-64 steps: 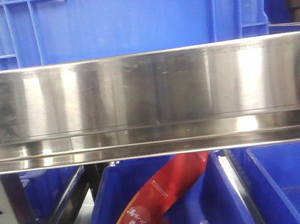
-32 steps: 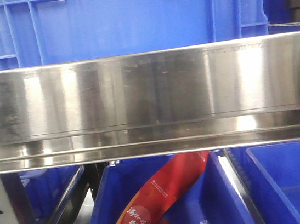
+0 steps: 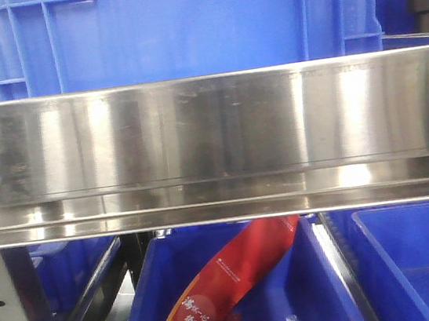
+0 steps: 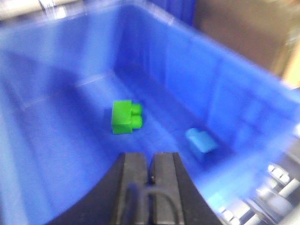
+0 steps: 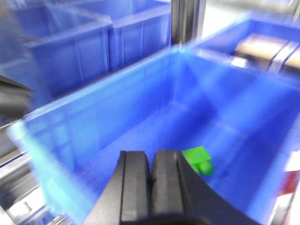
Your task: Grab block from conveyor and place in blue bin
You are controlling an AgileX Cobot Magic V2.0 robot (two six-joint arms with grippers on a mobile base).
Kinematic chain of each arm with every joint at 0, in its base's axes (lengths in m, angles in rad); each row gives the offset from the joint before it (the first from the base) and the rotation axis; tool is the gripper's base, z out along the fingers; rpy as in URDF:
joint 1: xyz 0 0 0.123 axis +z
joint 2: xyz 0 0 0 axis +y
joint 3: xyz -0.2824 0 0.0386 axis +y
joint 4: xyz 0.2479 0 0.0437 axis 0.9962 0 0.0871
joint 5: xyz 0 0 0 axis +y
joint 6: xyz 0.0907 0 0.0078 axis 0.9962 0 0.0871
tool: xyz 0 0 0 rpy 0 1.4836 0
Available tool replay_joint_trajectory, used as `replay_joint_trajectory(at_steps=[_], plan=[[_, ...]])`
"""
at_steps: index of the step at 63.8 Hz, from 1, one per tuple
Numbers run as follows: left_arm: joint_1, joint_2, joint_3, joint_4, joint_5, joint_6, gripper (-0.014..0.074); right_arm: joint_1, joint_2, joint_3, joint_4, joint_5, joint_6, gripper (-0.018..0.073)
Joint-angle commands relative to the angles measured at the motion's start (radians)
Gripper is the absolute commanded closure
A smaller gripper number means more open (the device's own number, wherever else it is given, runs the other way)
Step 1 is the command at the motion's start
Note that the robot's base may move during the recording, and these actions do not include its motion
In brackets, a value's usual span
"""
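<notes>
A green block (image 4: 125, 117) lies on the floor of the blue bin (image 4: 243, 93), and a light blue block (image 4: 201, 142) sits near the bin's right wall. My left gripper (image 4: 150, 157) hangs above the bin, shut with nothing between its fingers. In the right wrist view the same green block (image 5: 198, 158) lies on the bin floor (image 5: 117, 108) just right of my right gripper (image 5: 151, 157), which is shut and empty. The conveyor shows beside the bin in both wrist views. Both wrist views are blurred.
The front view is filled by a steel shelf rail (image 3: 210, 129), with a large blue crate (image 3: 180, 22) above it. Below are blue bins, one holding a red packet (image 3: 231, 285). More blue bins (image 5: 84, 47) and a steel post (image 5: 185, 18) stand behind the bin.
</notes>
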Motion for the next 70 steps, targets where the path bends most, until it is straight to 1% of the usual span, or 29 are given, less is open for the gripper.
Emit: replay_joint_trajectory(at_steps=[1, 5, 11, 21, 31, 35, 45, 51, 70], plan=[[-0.005, -0.076, 0.083, 0.004, -0.020, -0.031, 0.0707, 0.002, -0.093, 0.092, -0.039, -0.052, -0.007, 0.0715], [-0.005, -0.148, 0.169, 0.015, -0.063, -0.060, 0.0707, 0.002, -0.163, 0.187, -0.073, -0.099, -0.007, 0.0715], [-0.005, -0.260, 0.325, 0.037, -0.162, -0.093, 0.0707, 0.002, -0.278, 0.328, -0.105, -0.193, -0.007, 0.0715], [-0.005, -0.443, 0.584, 0.039, -0.374, -0.095, 0.0707, 0.002, -0.458, 0.584, -0.108, -0.337, -0.007, 0.0715], [-0.005, -0.621, 0.859, 0.039, -0.593, -0.095, 0.0707, 0.002, -0.600, 0.800, -0.108, -0.401, -0.007, 0.0715], [-0.005, -0.684, 0.951, 0.039, -0.655, -0.095, 0.0707, 0.002, -0.649, 0.873, -0.108, -0.416, -0.007, 0.0715], [-0.005, -0.787, 1.106, 0.039, -0.738, -0.095, 0.0707, 0.002, -0.725, 0.975, -0.108, -0.433, -0.007, 0.0715], [-0.005, -0.817, 1.148, 0.039, -0.759, -0.095, 0.0707, 0.002, -0.740, 0.990, -0.108, -0.433, -0.007, 0.0715], [-0.005, -0.822, 1.155, 0.039, -0.759, -0.095, 0.0707, 0.002, -0.740, 0.990, -0.108, -0.437, -0.007, 0.0715]])
